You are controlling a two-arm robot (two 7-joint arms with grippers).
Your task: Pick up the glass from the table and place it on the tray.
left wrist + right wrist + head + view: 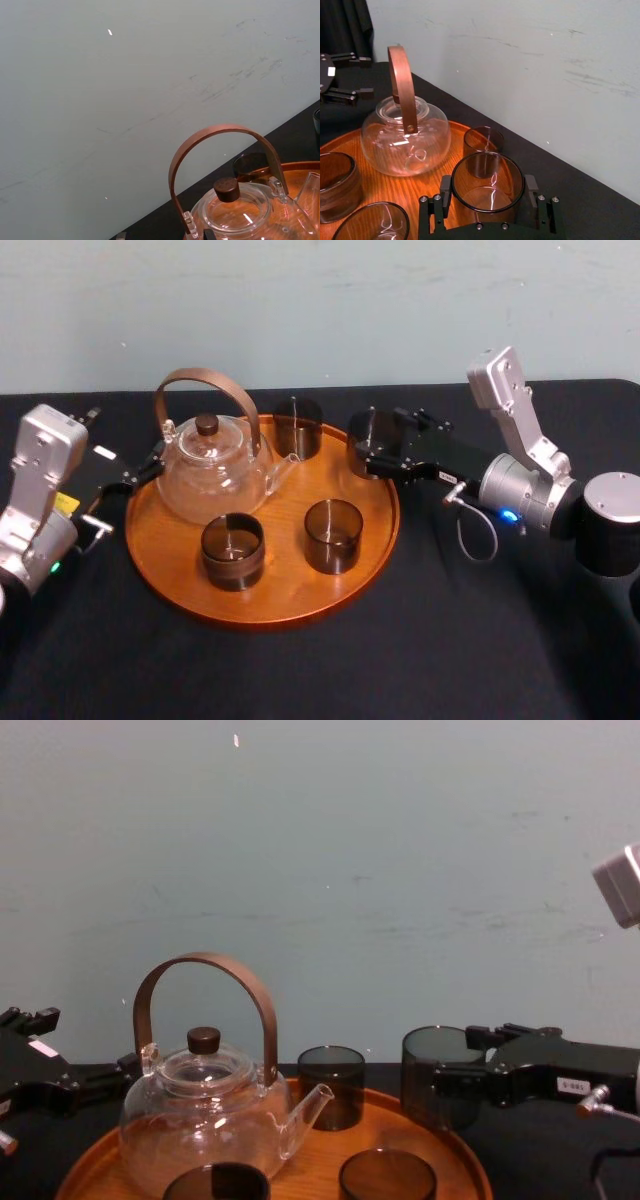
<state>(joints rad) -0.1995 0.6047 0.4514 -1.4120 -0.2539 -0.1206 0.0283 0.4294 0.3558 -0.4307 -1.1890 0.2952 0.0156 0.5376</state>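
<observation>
The right gripper (487, 187) is clamping one glass (368, 432) between its fingertips, at the tray's (285, 585) rim. Light, slick and probably fragile, it is asking for a gentle mid-wall hold. Ahead of those fingertips three more glasses (298, 427) (333, 535) (232, 551) and one teapot (212, 475) are standing, and the left gripper (128, 490) is idling, jaws apart, beyond the teapot.

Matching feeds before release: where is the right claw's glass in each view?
Head: glass in right claw, at tray's far-right rim.
Chest: glass right of centre, at rim.
Right wrist: glass nearest camera, gripped.
Left wrist: dark edge sliver, probably it.
Landmark: teapot's wooden handle.
Left claw idles at tray's left rim.
</observation>
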